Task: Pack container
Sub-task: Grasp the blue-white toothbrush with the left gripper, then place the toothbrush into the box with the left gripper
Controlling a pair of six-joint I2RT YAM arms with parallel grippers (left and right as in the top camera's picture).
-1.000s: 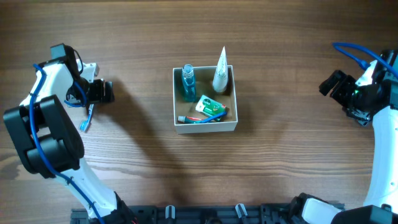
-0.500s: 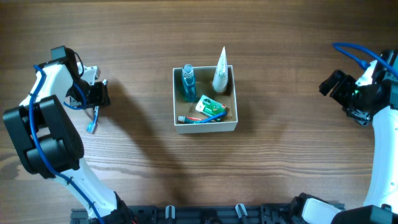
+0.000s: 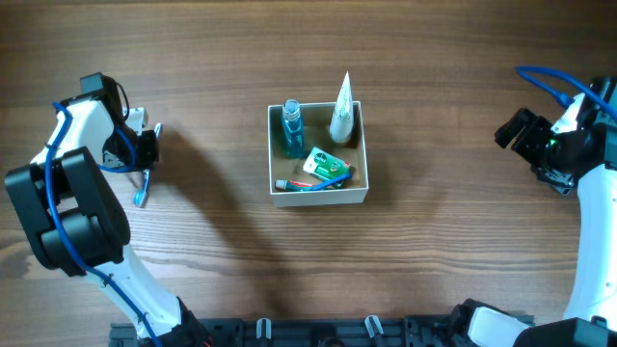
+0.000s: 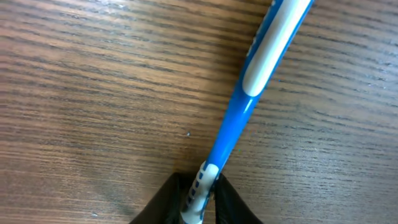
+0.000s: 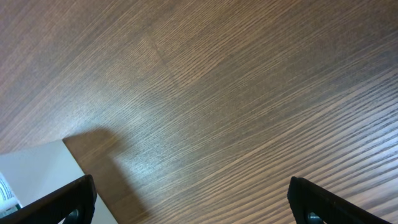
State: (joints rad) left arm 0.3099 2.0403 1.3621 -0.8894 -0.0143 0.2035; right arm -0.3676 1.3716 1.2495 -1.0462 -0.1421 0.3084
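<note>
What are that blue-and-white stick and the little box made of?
The blue-and-white stick looks like smooth, glossy plastic, judging by its even colour and soft sheen. The box seems to be cardboard: thin matte white walls with a tan inside.
</note>
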